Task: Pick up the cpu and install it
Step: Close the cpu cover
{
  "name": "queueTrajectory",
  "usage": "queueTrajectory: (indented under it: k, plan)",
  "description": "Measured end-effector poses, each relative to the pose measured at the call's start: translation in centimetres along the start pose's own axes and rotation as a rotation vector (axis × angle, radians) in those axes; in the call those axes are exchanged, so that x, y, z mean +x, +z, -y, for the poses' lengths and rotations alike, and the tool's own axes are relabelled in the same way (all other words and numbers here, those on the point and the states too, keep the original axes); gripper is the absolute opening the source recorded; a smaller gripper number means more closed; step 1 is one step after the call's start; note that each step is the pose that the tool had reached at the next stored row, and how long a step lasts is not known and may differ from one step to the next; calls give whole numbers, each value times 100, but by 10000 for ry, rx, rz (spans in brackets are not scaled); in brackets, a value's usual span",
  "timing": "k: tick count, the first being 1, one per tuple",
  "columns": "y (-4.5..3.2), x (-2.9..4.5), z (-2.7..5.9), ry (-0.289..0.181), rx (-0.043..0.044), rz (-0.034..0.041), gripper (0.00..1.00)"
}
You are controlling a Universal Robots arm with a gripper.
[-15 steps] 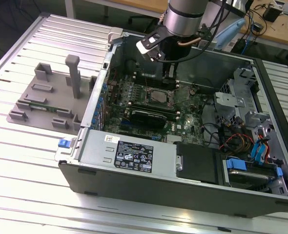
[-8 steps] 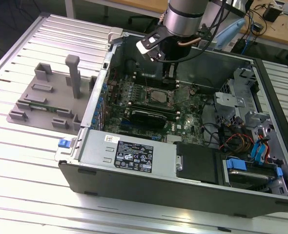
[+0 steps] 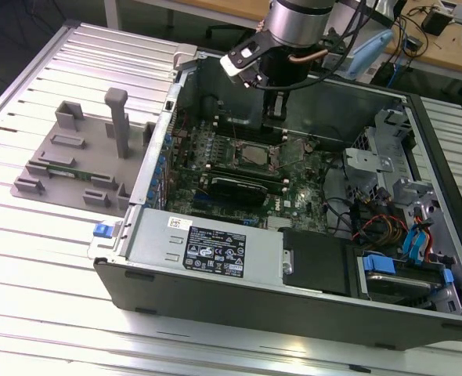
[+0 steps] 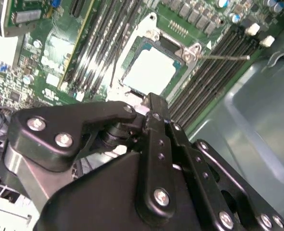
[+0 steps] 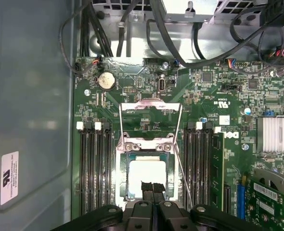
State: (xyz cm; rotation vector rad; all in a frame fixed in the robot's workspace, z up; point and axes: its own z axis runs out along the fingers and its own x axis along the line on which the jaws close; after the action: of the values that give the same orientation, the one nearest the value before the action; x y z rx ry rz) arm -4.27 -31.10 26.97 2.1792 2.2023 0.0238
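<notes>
Claw (image 5: 151, 188): narrow, tips together, nothing gripped; hovers well above the cpu.
Cpu (image 5: 147, 175): flat in socket (image 5: 123, 183); load plate (image 5: 150, 103) open.
Risk: tips nudge the unclamped cpu askew, likely bending socket pins.

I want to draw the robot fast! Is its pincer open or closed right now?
Pincer: closed, holding nothing, tips over the cpu.

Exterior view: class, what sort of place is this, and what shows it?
Probably a robotics lab or workshop: a robot arm hangs over an open computer case on a slatted metal table, with a cable-strewn desk behind.
</notes>
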Motion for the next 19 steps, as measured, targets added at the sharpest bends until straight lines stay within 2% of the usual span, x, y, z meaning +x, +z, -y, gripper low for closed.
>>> queueTrajectory:
  k: [2, 5, 10, 11, 13, 17, 19]
  plan:
    - [-2, 0, -2, -2, 1, 1, 11]
    - [3, -2, -104, 2, 2, 1, 11]
    - [17, -6, -379, -1, 7, 1, 11]
    - [23, -7, -496, 0, 8, 3, 11]
    - [32, -9, -641, -1, 8, 1, 11]
    - [45, -10, -805, 0, 8, 1, 11]
    - [50, -11, -858, 1, 8, 2, 11]
